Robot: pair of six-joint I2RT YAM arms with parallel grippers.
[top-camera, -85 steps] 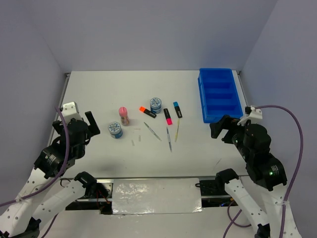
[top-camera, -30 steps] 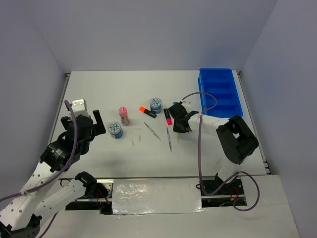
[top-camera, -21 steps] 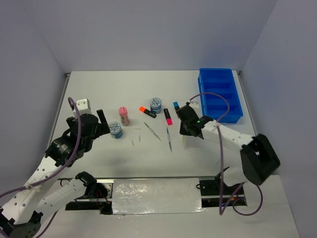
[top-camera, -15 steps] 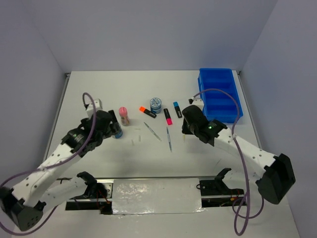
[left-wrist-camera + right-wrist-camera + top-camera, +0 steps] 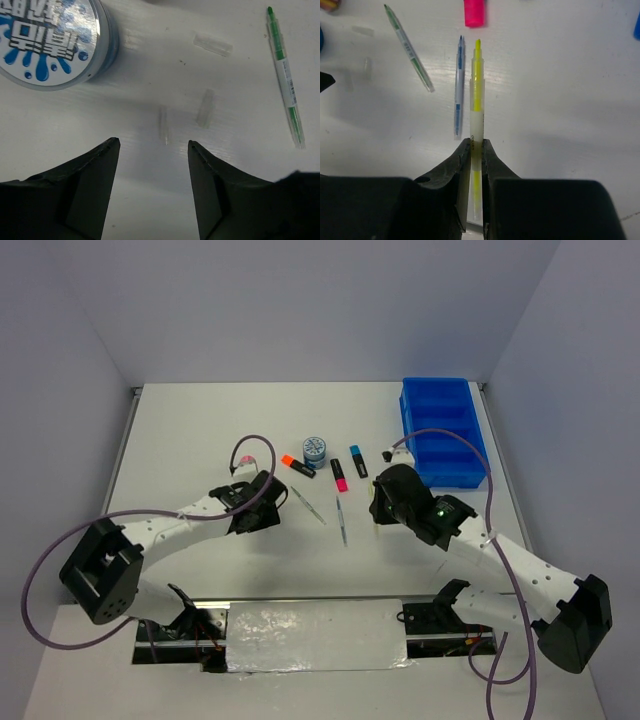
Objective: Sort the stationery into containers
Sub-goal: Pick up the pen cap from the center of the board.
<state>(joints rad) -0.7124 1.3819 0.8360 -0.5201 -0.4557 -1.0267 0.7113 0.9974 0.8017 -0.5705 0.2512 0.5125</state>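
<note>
My right gripper (image 5: 476,141) (image 5: 378,502) is shut on a thin yellow pen (image 5: 477,85), which points away from me. Just left of it a blue pen (image 5: 459,85) (image 5: 341,520) and a green pen (image 5: 409,50) (image 5: 307,505) lie on the table. My left gripper (image 5: 152,142) (image 5: 265,517) is open over bare table, nothing between its fingers. A round blue-white tub (image 5: 50,42) sits ahead and to its left. The other tub (image 5: 314,450) and the orange (image 5: 297,466), pink (image 5: 339,475) and blue (image 5: 358,462) highlighters lie mid-table. The blue tray (image 5: 444,430) stands far right.
Small clear caps (image 5: 204,108) (image 5: 164,125) lie just beyond the left fingertips, with a further one (image 5: 212,44) farther off. The left arm's cable loops over the pink bottle (image 5: 245,462), which only partly shows. Grey walls close in the table.
The left arm has swung in from the left edge to the table's middle, past the near tub, and its jaws have narrowed. The right gripper stays shut on the yellow pen.
</note>
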